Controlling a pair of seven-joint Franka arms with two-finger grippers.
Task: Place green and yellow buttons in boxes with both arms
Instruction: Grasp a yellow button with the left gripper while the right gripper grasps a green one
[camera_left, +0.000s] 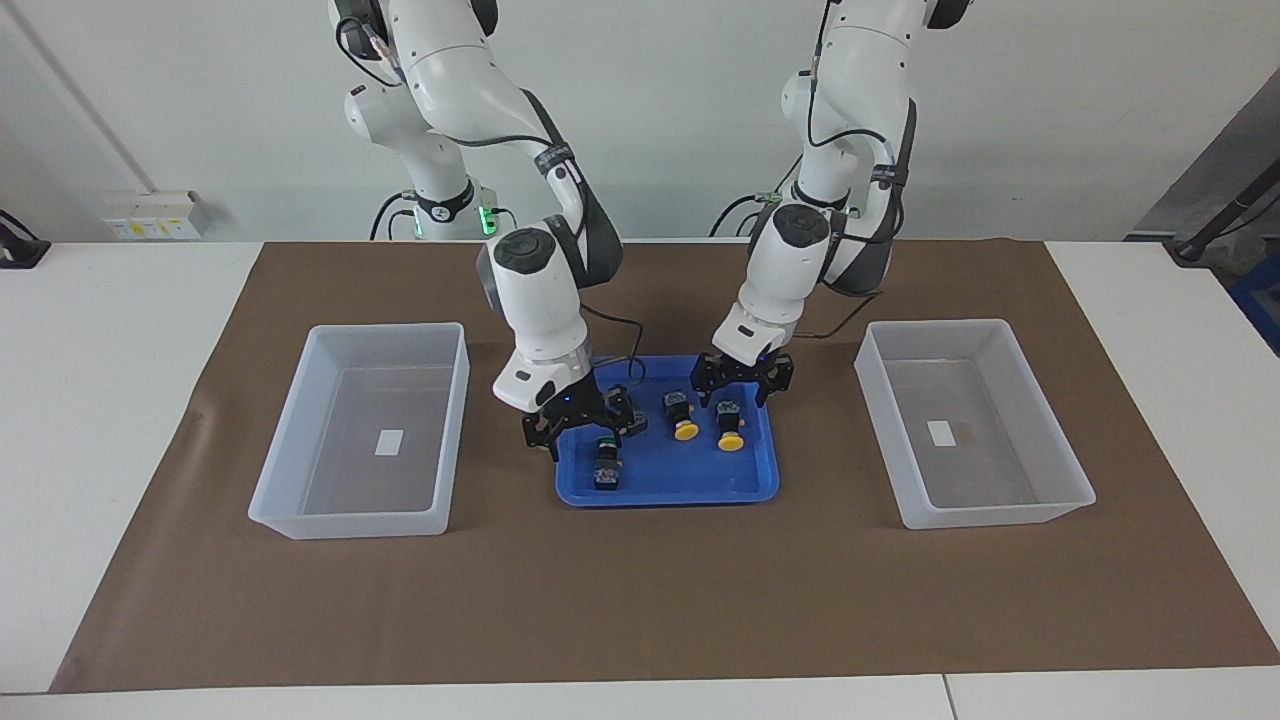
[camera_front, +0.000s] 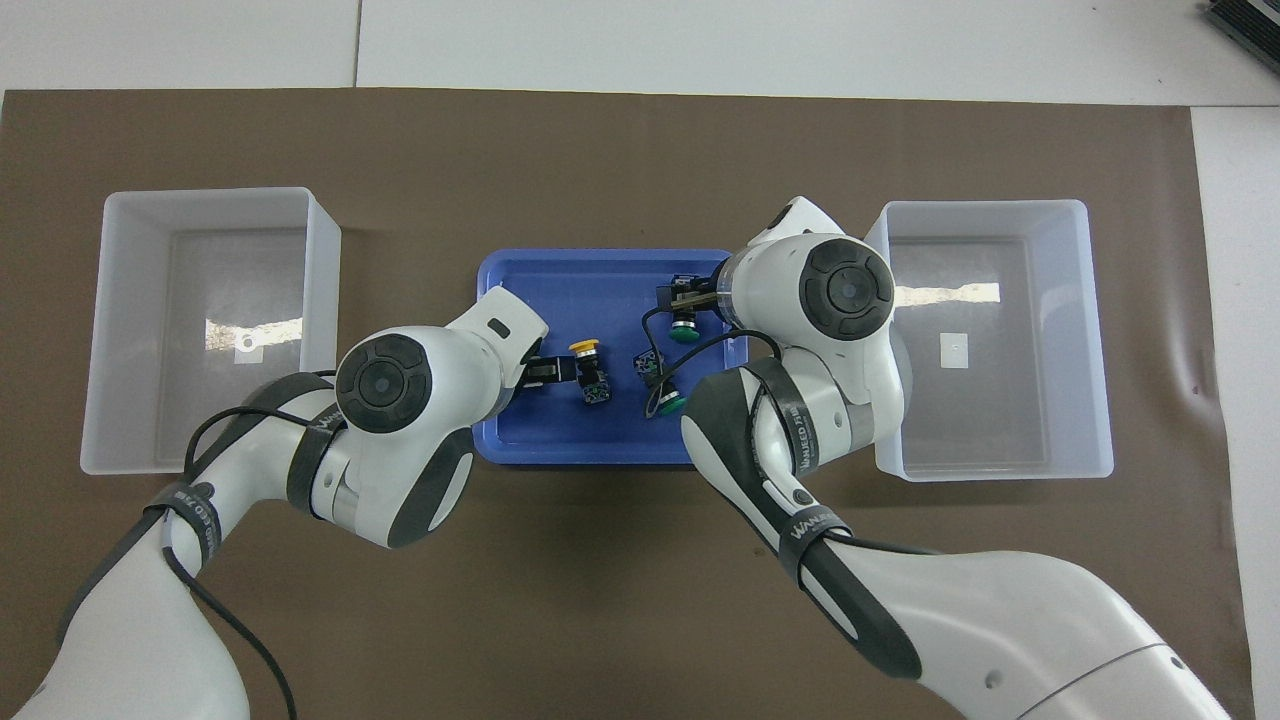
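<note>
A blue tray (camera_left: 668, 488) in the middle holds the buttons. Two yellow-capped buttons (camera_left: 683, 428) (camera_left: 731, 438) lie side by side toward the left arm's end; only one (camera_front: 588, 352) shows in the overhead view. One green-capped button (camera_left: 606, 468) (camera_front: 684, 332) lies toward the right arm's end, and a second green one (camera_front: 668, 402) lies nearer to the robots. My left gripper (camera_left: 745, 385) (camera_front: 548, 370) is open, low over a yellow button. My right gripper (camera_left: 585, 428) (camera_front: 685, 296) is open, low over the green buttons. Neither holds anything.
Two clear plastic boxes stand on the brown mat, one (camera_left: 385, 330) (camera_front: 985, 205) toward the right arm's end, one (camera_left: 940, 326) (camera_front: 210, 195) toward the left arm's end. Each has only a small white label inside. White table borders the mat.
</note>
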